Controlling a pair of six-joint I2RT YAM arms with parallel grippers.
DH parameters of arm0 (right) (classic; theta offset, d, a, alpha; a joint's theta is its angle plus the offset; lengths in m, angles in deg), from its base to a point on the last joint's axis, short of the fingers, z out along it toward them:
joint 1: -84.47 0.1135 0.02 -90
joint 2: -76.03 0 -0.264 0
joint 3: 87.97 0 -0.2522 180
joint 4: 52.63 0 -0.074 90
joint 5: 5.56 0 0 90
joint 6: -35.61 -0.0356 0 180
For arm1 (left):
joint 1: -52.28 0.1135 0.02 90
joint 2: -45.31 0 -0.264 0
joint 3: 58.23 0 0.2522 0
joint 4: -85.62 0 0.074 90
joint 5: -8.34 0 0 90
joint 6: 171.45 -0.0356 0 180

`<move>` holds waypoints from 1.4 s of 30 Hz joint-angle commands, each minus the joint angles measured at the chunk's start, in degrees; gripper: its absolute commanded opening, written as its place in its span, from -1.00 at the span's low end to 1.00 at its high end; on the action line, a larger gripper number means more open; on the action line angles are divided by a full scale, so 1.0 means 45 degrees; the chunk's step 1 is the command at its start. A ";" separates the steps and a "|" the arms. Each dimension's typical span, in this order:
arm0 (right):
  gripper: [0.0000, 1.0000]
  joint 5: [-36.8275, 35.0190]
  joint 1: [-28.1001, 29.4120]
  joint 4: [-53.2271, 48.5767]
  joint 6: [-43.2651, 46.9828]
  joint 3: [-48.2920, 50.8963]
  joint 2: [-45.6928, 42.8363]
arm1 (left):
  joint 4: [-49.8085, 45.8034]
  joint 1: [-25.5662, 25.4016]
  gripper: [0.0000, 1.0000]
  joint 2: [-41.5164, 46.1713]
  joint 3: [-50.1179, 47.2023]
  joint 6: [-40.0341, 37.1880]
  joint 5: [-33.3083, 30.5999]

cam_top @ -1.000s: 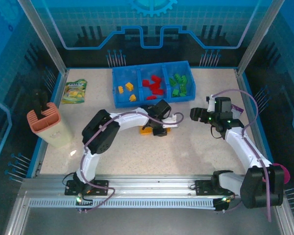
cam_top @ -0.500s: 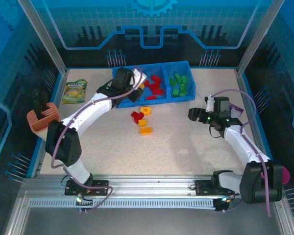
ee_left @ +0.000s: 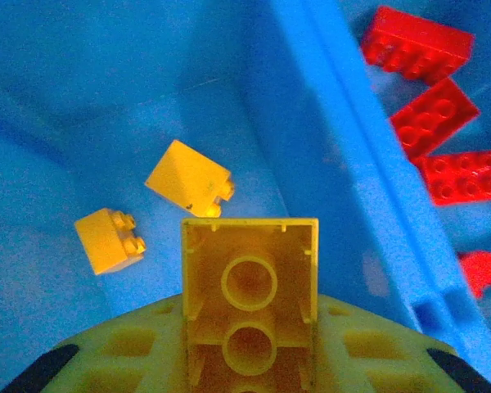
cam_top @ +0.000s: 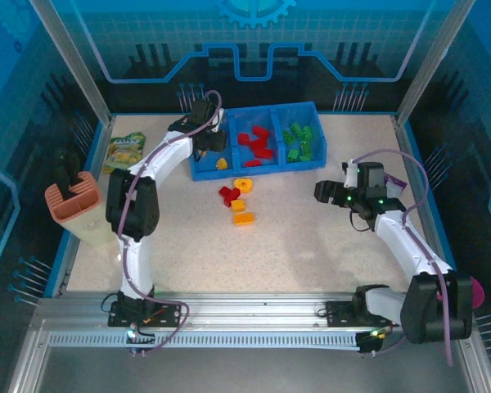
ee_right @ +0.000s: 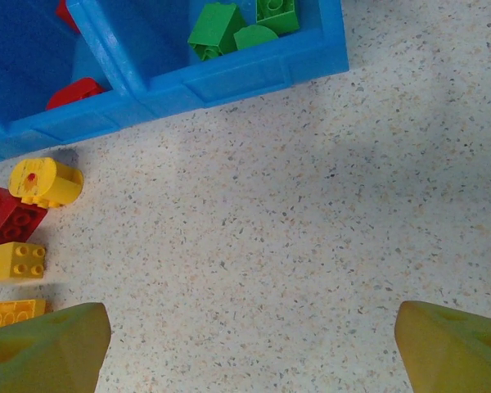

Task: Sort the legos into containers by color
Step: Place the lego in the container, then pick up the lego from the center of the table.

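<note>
The speckled white table (cam_top: 311,246) carries a wide blue plastic tray (cam_top: 266,167) with three compartments at its far side. The left arm (cam_top: 159,168) reaches in from the tray's left. The left gripper (cam_top: 208,142) hangs over the tray's left compartment, clenched on a yellow plastic brick (ee_left: 250,286) whose hollow underside faces the wrist camera. Half a second ago this gripper stood over the wall between the tray's left and middle compartments. A second ago it was low at the loose pile just in front of the tray.

The right arm (cam_top: 401,237) lies to the right of the tray and has not moved. The right gripper (ee_right: 245,327) hovers over bare table in front of the tray's right compartment, fingers spread wide with nothing between them.

Two small yellow bricks (ee_left: 188,178) lie apart on the floor of the tray's left compartment, below the held brick. Red bricks (cam_top: 256,144) fill the middle compartment and green bricks (cam_top: 301,141) the right one.

In front of the tray's middle compartment four loose pieces sit where they were half a second ago. A yellow ring-shaped piece (cam_top: 244,184) is nearest the tray, with a red brick (cam_top: 228,194) just beside it. Then come a small yellow block (cam_top: 238,205) and an orange-yellow brick (cam_top: 243,218), farthest from the tray.
</note>
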State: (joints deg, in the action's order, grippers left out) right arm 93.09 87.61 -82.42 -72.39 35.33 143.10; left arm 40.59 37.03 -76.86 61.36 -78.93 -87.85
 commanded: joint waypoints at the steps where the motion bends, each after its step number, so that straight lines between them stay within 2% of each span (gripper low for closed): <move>1: 0.82 0.0091 -0.0209 -0.0226 0.0094 -0.0246 -0.0197 | -0.1257 0.0093 -0.44 -0.0839 0.1312 0.0539 0.0145; 6: 0.83 0.0098 -0.0209 -0.0222 0.0108 -0.0252 -0.0139 | -0.1467 0.0088 -0.39 -0.1477 0.1771 0.0681 0.0229; 11: 0.83 0.0130 -0.0209 -0.0111 0.0095 -0.0212 0.0050 | -0.1465 0.0087 -0.19 -0.1480 0.1455 0.0759 0.0030; 17: 0.83 0.0283 -0.0206 0.0023 0.0059 -0.0302 0.0349 | -0.1189 0.0053 0.03 -0.0738 0.0749 0.0725 0.0000; 22: 0.83 0.0342 -0.0209 0.0074 -0.0003 -0.0284 0.0333 | -0.1092 -0.0357 0.04 0.0679 -0.0250 0.0905 -0.0307; 29: 0.84 0.0571 -0.0209 0.0291 -0.0005 -0.0214 0.0495 | -0.1058 -0.1808 0.10 0.3093 -0.2559 0.1314 -0.1429; 36: 0.84 0.0716 -0.0207 0.0331 -0.0021 -0.0166 0.0519 | -0.2105 -0.3787 0.10 0.3711 -0.3944 0.1390 -0.2021; 38: 0.85 0.0733 -0.0199 0.0320 -0.0025 -0.0114 0.0502 | -0.2357 -0.4370 0.11 0.3692 -0.4317 0.2035 -0.2331; 42: 0.85 0.0877 -0.0152 0.0339 -0.0158 -0.0144 0.0543 | -0.2569 -0.5459 0.21 0.3692 -0.5183 0.4539 -0.2635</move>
State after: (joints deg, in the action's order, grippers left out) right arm 95.62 87.61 -81.73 -72.43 35.31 145.40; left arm 32.35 14.98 -60.32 39.98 -67.24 -97.10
